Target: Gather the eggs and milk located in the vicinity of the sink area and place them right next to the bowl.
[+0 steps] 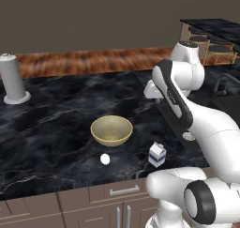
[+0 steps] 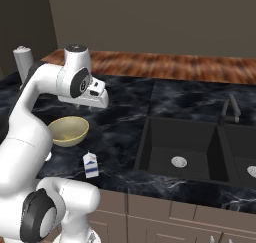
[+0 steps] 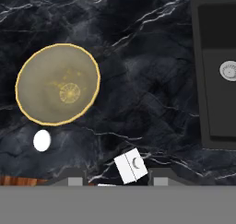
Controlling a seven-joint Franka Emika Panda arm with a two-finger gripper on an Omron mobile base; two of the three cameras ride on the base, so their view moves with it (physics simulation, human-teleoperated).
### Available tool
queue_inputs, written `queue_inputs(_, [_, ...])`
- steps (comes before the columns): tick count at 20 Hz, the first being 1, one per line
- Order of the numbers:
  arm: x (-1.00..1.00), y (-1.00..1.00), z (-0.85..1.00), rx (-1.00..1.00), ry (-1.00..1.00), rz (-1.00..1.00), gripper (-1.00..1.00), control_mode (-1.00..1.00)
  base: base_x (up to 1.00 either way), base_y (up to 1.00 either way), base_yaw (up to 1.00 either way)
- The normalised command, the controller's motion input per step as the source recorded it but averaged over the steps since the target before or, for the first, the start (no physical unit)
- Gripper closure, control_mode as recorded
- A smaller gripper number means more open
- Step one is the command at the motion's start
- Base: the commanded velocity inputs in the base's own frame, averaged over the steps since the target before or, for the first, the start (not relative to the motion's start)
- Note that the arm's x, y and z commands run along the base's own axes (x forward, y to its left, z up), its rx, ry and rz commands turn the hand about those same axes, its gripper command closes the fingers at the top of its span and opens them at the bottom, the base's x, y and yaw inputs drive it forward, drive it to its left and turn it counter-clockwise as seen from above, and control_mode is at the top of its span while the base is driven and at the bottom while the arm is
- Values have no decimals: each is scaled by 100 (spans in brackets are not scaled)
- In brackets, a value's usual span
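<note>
Black marble counter (image 1: pixel 56 124) is carrying the bowl (image 1: pixel 111 130), with a white egg (image 1: pixel 105 159) lying just beside it and the milk carton (image 1: pixel 157 155) standing near it, left of the sink (image 2: pixel 180 147). High above them, the gripper (image 3: pixel 115 180) is hanging with its jaws open, gripping nothing.

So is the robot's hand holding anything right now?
No, nothing. The open gripper hangs high above the dark marble counter, over the small white blue-marked milk carton.
</note>
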Motion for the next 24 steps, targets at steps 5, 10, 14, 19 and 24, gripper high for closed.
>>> queue_inputs(5, [-25, 0, 0, 0, 0, 0, -100, -100, 0, 0, 0])
queue_inputs(10, [-53, 0, -5, 0, 0, 0, -100, -100, 0, 0, 0])
queue_inputs(14, [-55, 0, -5, 0, 2, 0, -100, -100, 0, 0, 0])
queue_inputs(19, [-37, -1, -21, -4, 6, 0, -100, -100, 0, 0, 0])
queue_inputs(24, [-32, 0, -20, -10, 6, 0, -100, -100, 0, 0, 0])
